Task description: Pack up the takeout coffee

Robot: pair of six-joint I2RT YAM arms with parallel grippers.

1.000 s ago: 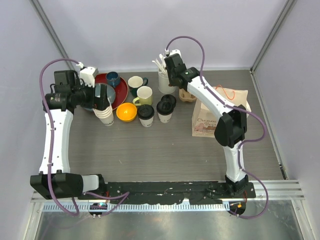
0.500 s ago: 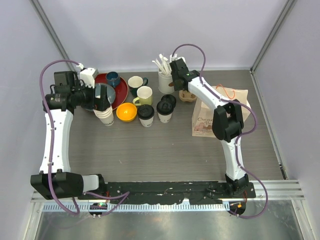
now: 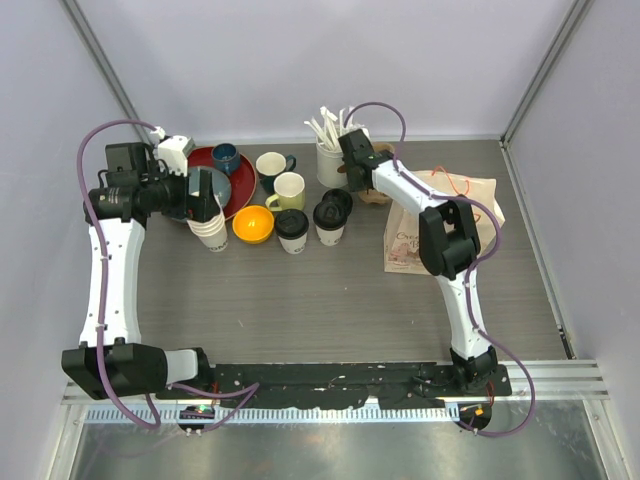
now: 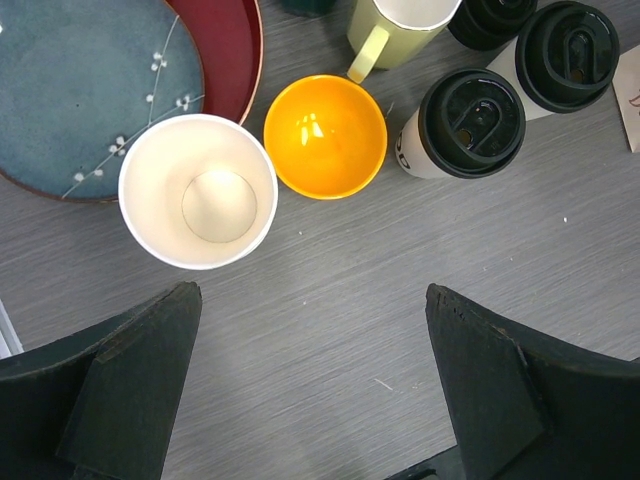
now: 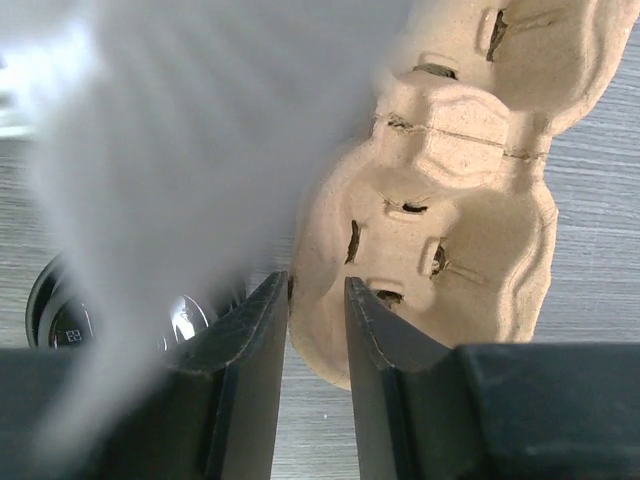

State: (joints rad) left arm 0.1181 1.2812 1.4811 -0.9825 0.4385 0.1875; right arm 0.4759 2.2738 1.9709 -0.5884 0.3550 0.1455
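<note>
Two white takeout coffee cups with black lids [image 3: 292, 228] [image 3: 328, 222] stand mid-table, and show in the left wrist view [image 4: 470, 125] [image 4: 565, 55]. Another black lid [image 3: 340, 200] sits just behind them. My left gripper [image 3: 207, 196] [image 4: 310, 295] is wide open and empty above bare table, beside the stack of lidless white cups [image 4: 198, 190]. My right gripper [image 3: 358, 172] [image 5: 317, 285] is at the brown pulp cup carrier [image 3: 380, 192] [image 5: 450, 190]. Its jaws are nearly closed, with the carrier's near rim between them. A black lid [image 5: 60, 310] shows at its lower left.
A brown paper bag [image 3: 440, 225] lies right of the carrier. A white utensil holder [image 3: 328, 160] stands right next to my right wrist. A red plate [image 3: 240, 180], a blue plate [image 4: 90, 80], three mugs and an orange bowl [image 3: 252, 224] crowd the back left.
My right wrist has swung from near the utensil holder down and towards the cup carrier. The left arm, the cups and the carrier have not visibly moved.
</note>
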